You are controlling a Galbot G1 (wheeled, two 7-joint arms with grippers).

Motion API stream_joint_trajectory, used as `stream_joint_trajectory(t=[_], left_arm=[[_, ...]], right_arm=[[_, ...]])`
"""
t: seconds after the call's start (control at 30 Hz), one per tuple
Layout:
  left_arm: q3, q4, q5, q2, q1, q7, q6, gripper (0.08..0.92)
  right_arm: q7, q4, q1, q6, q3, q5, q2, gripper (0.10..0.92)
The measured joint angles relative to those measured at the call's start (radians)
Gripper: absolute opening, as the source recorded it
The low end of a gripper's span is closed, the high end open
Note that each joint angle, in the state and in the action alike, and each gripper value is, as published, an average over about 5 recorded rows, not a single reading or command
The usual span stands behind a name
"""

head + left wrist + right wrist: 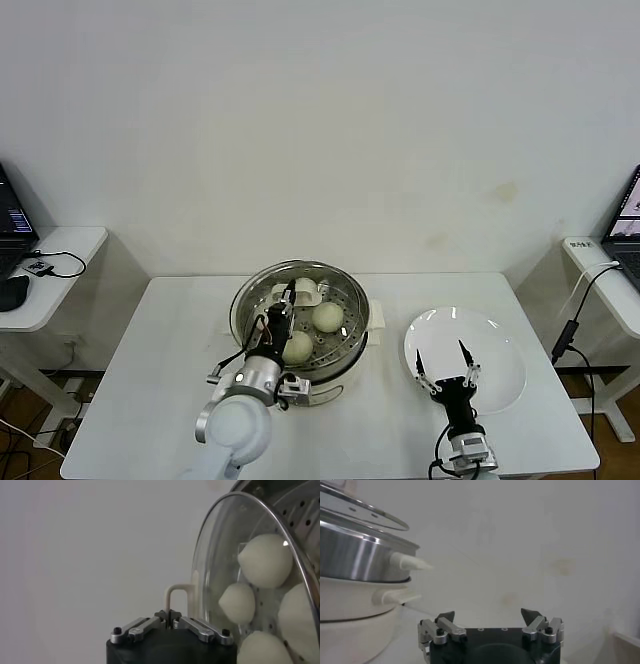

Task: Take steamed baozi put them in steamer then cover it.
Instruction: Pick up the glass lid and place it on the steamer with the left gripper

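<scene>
Left gripper pinched shut on the whitish rectangular loop handle of the round clear glass cover, metal-rimmed, held tilted over the round shiny stainless-steel steamer just beyond the fingertips. Visible through the glass, four smooth, cream-white, rounded steamed baozi resting on the perforated metal tray. Right gripper spread wide and empty, dark pointed fingertips above the flat glossy white round plate; steamer's polished wall on its white plastic base with stubby side handles off towards the left arm's side
</scene>
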Motion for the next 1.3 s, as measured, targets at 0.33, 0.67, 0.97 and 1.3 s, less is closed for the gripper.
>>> stream_joint_trajectory(t=[0.33,0.67,0.97,1.3], left_arm=[[0.016,0.024,0.029,-0.026,-0.013,0.001,-0.013,0.117],[0.025,0.037,0.054,-0.040,-0.015,0.002,-0.021,0.117],[0.018,0.049,0.076,-0.042,-0.010,0.002,-0.030,0.117],[0.015,0.053,0.086,-0.055,-0.006,-0.013,-0.037,0.143]], right_arm=[[-0.001,-0.005,-0.002,0.003,-0.004,-0.001,0.001,0.823],[-0.002,-0.007,-0.004,0.006,-0.004,-0.002,0.000,0.823],[-0.004,-0.011,-0.003,0.009,-0.007,-0.001,0.000,0.823],[-0.005,-0.011,-0.004,0.010,-0.012,-0.001,-0.001,0.823]])
